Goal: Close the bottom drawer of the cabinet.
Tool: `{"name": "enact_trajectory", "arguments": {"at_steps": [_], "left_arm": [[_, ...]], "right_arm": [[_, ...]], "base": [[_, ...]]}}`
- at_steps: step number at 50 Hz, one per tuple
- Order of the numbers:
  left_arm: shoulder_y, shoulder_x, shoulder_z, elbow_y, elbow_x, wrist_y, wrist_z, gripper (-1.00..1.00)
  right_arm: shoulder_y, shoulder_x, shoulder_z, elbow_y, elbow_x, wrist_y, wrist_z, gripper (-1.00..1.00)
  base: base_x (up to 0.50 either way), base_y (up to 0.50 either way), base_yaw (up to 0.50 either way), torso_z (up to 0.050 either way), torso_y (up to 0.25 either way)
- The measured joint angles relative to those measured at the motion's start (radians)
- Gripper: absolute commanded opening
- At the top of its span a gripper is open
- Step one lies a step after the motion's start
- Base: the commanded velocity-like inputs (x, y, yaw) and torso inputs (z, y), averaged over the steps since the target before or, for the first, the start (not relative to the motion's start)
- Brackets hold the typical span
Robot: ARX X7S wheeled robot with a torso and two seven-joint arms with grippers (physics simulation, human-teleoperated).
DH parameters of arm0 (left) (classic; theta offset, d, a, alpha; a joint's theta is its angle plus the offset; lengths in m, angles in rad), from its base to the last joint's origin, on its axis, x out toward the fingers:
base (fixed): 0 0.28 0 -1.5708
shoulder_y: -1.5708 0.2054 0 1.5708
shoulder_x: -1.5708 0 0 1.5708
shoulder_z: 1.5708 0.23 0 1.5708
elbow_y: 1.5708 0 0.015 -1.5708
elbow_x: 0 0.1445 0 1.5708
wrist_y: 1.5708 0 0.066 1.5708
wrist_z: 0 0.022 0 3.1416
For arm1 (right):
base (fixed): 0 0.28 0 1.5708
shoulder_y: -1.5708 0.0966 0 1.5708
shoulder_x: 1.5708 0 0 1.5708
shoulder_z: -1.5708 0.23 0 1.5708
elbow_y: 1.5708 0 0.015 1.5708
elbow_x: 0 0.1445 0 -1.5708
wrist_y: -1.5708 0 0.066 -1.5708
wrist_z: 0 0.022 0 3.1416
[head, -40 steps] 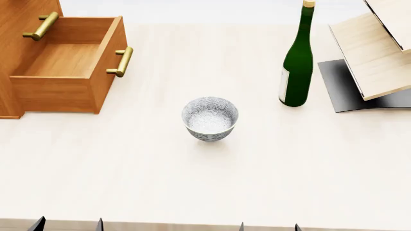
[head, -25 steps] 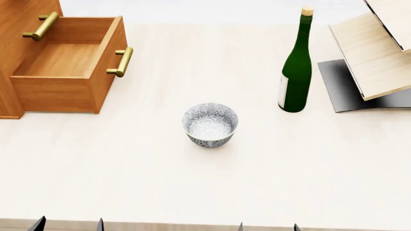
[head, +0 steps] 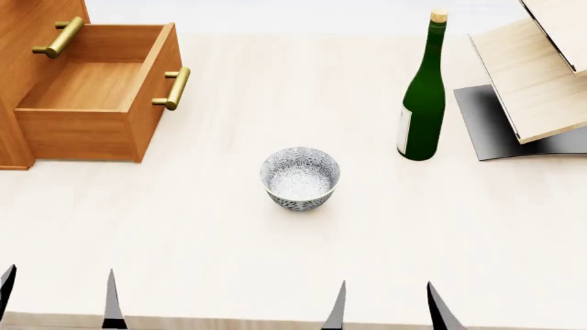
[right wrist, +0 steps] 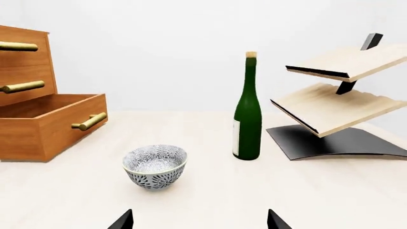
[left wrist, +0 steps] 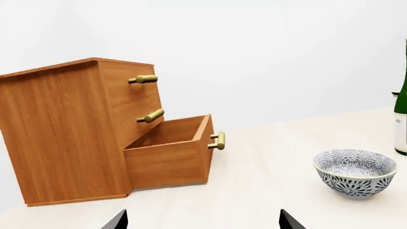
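The orange-brown cabinet (head: 23, 41) stands at the table's far left. Its bottom drawer (head: 96, 93) is pulled out wide, empty, with a brass bar handle (head: 174, 88) on its front. It also shows in the left wrist view (left wrist: 171, 152) and the right wrist view (right wrist: 54, 124). My left gripper (head: 60, 302) is open and empty at the table's front left edge, far from the drawer. My right gripper (head: 385, 309) is open and empty at the front edge, right of centre. Only the dark fingertips (head: 112, 302) show.
A patterned bowl (head: 300, 177) sits mid-table. A green wine bottle (head: 424, 96) stands upright at the back right. A pale slanted wooden rack (head: 537, 75) on a dark base stands at the far right. Two upper drawers with brass handles (left wrist: 145, 79) are shut.
Both grippers' fingertips have risen further into the head view from the front edge. The bottle, bowl and drawer have kept their places over the last half second.
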Motion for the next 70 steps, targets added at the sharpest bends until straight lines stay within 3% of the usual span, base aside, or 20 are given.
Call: {"name": "enact_trajectory", "arguments": {"at_steps": [11, 20, 70], "left_arm": [[-0.011, -0.025, -0.009, 0.238, 0.064, -0.147, -0.021, 1.0], [-0.011, -0.042, -0.015, 0.349, 0.098, -0.207, -0.038, 1.0], [-0.012, -0.089, 0.018, 0.436, 0.137, -0.252, -0.102, 1.0]], "right_arm": [[0.042, 0.028, 0.006, -0.311, 0.027, 0.244, 0.042, 1.0], [0.062, 0.04, 0.023, -0.442, 0.064, 0.335, 0.052, 1.0], [0.059, 0.077, 0.036, -0.521, 0.145, 0.34, 0.09, 1.0]], "base": [[0.0, 0.0, 0.0, 0.0, 0.0], [0.0, 0.0, 0.0, 0.0, 0.0], [0.0, 0.47, 0.0, 0.0, 0.0]]}}
